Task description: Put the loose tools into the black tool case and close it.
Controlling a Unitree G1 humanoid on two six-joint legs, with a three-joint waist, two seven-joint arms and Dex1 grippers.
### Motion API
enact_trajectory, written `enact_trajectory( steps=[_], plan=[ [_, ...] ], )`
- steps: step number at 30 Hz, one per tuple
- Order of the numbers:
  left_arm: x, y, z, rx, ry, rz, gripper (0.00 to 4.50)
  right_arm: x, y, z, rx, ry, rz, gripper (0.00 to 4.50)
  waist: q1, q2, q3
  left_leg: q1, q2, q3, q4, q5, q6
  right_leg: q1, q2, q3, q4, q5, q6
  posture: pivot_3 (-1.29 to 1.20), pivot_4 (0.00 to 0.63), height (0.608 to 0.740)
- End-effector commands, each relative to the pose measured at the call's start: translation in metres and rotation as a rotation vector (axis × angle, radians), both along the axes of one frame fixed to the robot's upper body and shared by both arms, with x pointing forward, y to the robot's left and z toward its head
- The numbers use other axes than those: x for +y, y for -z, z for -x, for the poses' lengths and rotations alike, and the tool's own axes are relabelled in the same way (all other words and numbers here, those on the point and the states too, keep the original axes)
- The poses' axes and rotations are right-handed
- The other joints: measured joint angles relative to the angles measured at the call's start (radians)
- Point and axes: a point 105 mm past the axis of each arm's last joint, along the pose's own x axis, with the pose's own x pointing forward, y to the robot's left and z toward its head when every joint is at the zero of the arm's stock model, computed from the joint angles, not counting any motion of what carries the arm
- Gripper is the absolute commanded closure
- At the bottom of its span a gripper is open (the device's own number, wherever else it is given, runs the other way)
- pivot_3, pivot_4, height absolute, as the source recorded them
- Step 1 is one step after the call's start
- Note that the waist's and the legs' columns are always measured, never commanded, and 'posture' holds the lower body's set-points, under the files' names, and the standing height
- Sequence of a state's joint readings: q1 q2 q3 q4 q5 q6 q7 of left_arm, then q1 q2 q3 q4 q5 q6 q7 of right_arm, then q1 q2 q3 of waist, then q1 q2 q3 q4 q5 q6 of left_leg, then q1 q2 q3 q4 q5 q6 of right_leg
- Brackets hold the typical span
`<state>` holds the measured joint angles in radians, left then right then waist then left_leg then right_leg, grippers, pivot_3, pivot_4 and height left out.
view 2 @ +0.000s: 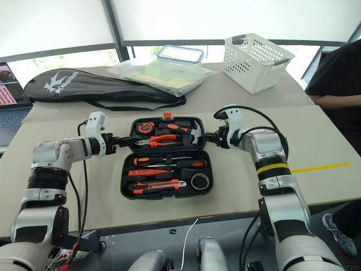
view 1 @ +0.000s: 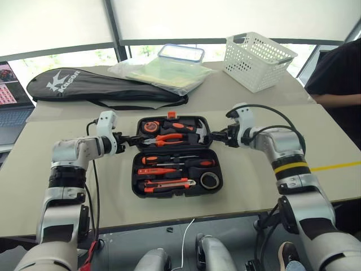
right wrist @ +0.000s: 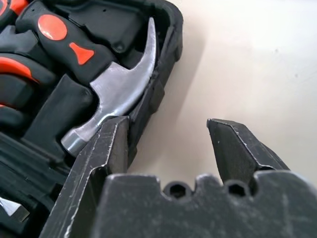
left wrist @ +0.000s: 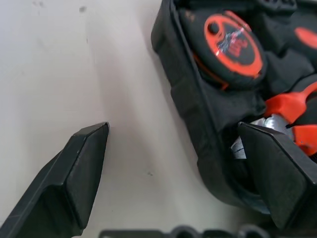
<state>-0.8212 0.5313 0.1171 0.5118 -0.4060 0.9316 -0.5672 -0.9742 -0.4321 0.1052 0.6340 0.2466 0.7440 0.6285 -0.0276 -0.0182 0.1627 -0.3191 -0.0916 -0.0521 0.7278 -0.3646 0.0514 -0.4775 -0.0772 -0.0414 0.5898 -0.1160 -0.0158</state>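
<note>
Two arms: both reach to the far half of the open case, one at each end.
Left gripper (left wrist: 173, 163): black fingers spread wide, straddling the case's left rim, holding nothing.
Case: rectangular black moulded plastic tool case (view 1: 135, 189) lying open mid-table.
Near half: two orange-and-black-handled screwdrivers (view 1: 169, 162), orange-black utility knife (view 1: 168, 184), small black tape roll (view 1: 210, 180) seated in recesses.
Far half: orange-handled pliers (view 1: 169, 137), steel-headed hammer (right wrist: 116, 89).
Right gripper (right wrist: 171, 144): fingers apart, straddling the right rim beside the hammer, empty.
</note>
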Motion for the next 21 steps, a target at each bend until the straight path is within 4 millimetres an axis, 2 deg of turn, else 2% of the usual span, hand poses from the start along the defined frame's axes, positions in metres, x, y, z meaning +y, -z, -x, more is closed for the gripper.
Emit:
enact_trajectory(
  steps=[1, 3, 4, 6, 7, 9, 13, 16, 19, 21],
  plan=[
    [-0.004, -0.011, -0.004, -0.047, 0.017, 0.004, 1.55, 0.0, -0.003, -0.004, -0.027, -0.005, 0.022, 2.61, -0.001, 0.0, 0.0, 0.0, 0.0, 0.0, 0.001, 0.0, 0.0, 0.001, 0.0, 0.0, 0.001, 0.0, 0.0, 0.0, 0.15, 0.74],
    [-0.006, -0.011, -0.003, -0.048, 0.027, 0.013, 2.38, 0.002, -0.003, -0.005, -0.033, -0.013, 0.015, 3.39, 0.0, 0.0, 0.0, 0.001, 0.0, 0.0, 0.001, 0.001, -0.001, 0.001, -0.001, 0.002, 0.003, 0.0, 0.0, 0.0, 0.15, 0.74],
    [-0.007, -0.011, -0.003, -0.049, 0.029, 0.013, 2.58, 0.003, -0.004, -0.005, -0.034, -0.016, 0.013, 3.57, 0.001, 0.0, 0.0, 0.002, 0.0, -0.001, 0.001, 0.001, -0.002, 0.002, -0.001, 0.003, 0.003, 0.0, 0.0, 0.0, 0.15, 0.74],
    [-0.007, -0.01, -0.003, -0.048, 0.027, 0.013, 3.39, 0.004, -0.003, -0.006, -0.032, -0.018, 0.012, 4.3, 0.002, 0.0, 0.0, 0.002, 0.0, -0.002, 0.001, 0.001, -0.002, 0.002, -0.001, 0.004, 0.004, 0.0, -0.001, 0.0, 0.15, 0.74],
    [-0.007, -0.01, -0.004, -0.048, 0.025, 0.016, 3.65, 0.005, -0.002, -0.006, -0.029, -0.019, 0.012, 4.47, 0.004, 0.0, 0.0, 0.002, 0.0, -0.002, 0.001, 0.001, -0.002, 0.002, -0.001, 0.004, 0.004, 0.0, -0.001, 0.0, 0.15, 0.74],
    [-0.007, -0.011, -0.004, -0.051, 0.021, 0.016, 4.3, 0.005, 0.0, -0.006, -0.023, -0.02, 0.013, 4.5, 0.008, 0.0, 0.0, 0.002, 0.0, -0.002, 0.001, 0.001, -0.002, 0.002, -0.001, 0.004, 0.004, 0.0, -0.001, 0.0, 0.15, 0.74],
    [-0.007, -0.012, -0.005, -0.061, 0.021, 0.019, 4.41, 0.005, 0.001, -0.006, -0.025, -0.024, 0.017, 4.5, 0.008, 0.0, -0.001, 0.002, 0.0, -0.003, 0.002, 0.001, -0.002, 0.002, -0.001, 0.004, 0.004, 0.0, -0.001, 0.0, 0.15, 0.74],
    [-0.006, -0.016, -0.005, -0.088, 0.023, 0.02, 4.41, 0.005, -0.006, -0.007, -0.06, -0.017, -0.003, 4.5, 0.009, 0.0, -0.001, 0.002, 0.0, -0.003, 0.002, 0.001, -0.002, 0.002, -0.001, 0.004, 0.004, 0.0, -0.001, 0.0, 0.15, 0.74],
    [-0.004, -0.04, -0.006, -0.329, 0.051, -0.096, 4.41, 0.0, -0.042, -0.014, -0.26, 0.039, -0.058, 4.5, 0.008, 0.0, 0.0, 0.001, 0.0, -0.003, 0.002, 0.001, -0.002, 0.002, -0.001, 0.004, 0.004, 0.001, -0.001, 0.0, 0.15, 0.74],
    [-0.004, -0.057, -0.004, -0.485, 0.056, -0.158, 4.41, -0.003, -0.058, -0.013, -0.372, 0.053, -0.059, 4.5, 0.007, 0.001, 0.0, 0.0, 0.0, -0.003, 0.001, 0.001, -0.002, -0.001, -0.001, 0.004, 0.004, 0.001, -0.001, 0.0, 0.15, 0.74]
  ],
)
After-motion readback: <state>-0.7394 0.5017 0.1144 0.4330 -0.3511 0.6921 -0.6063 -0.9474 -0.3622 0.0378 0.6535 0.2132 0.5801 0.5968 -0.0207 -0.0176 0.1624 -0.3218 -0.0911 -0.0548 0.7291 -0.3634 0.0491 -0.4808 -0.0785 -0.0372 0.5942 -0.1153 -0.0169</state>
